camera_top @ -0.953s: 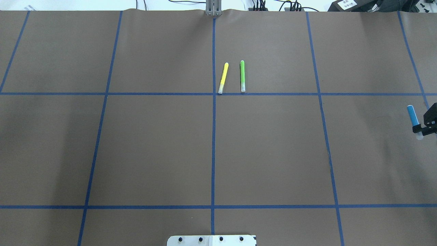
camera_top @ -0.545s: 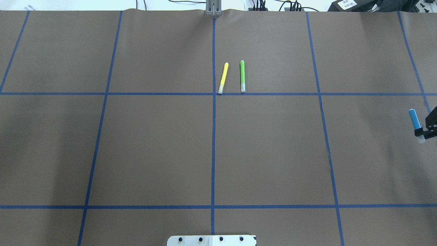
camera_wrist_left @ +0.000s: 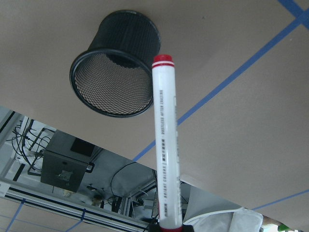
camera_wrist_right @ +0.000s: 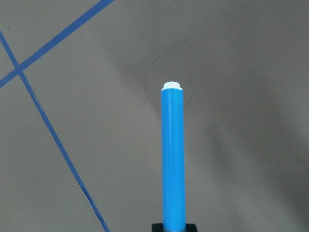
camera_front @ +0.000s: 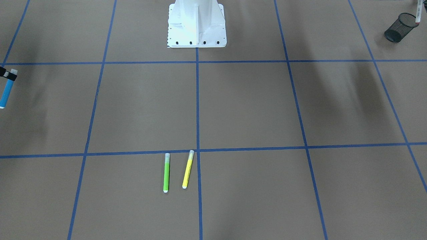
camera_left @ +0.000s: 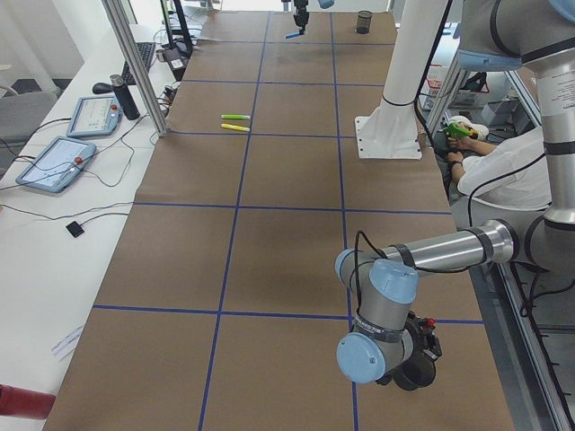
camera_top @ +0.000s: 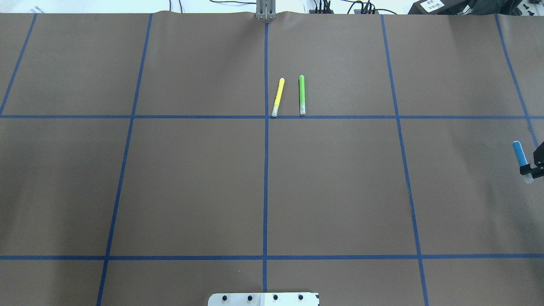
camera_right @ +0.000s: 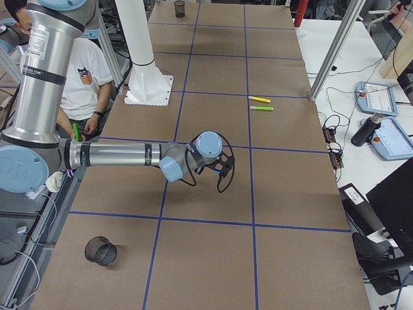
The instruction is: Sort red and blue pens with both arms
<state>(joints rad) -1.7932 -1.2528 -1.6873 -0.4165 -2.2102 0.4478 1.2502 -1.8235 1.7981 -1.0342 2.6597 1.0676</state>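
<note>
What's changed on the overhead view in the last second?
The right end effector, still gripping the blue pen, carried it farther toward the right edge of the table and nearer the robot. The yellow marker and green marker lie where they were.

blue pen (camera_wrist_right: 173, 159) | red-capped white pen (camera_wrist_left: 164, 145) | black mesh cup (camera_wrist_left: 131, 35)

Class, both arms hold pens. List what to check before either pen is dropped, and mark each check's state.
1. Right gripper grips blue pen: ok.
2. Left gripper grips red pen: ok.
3. Red pen lined up with cup mouth: not ok, tip points beside the rim.
4. Cup below blue pen: not ok, wrist view shows bare paper.
5. Green marker and yellow marker away from both grippers: ok.
</note>
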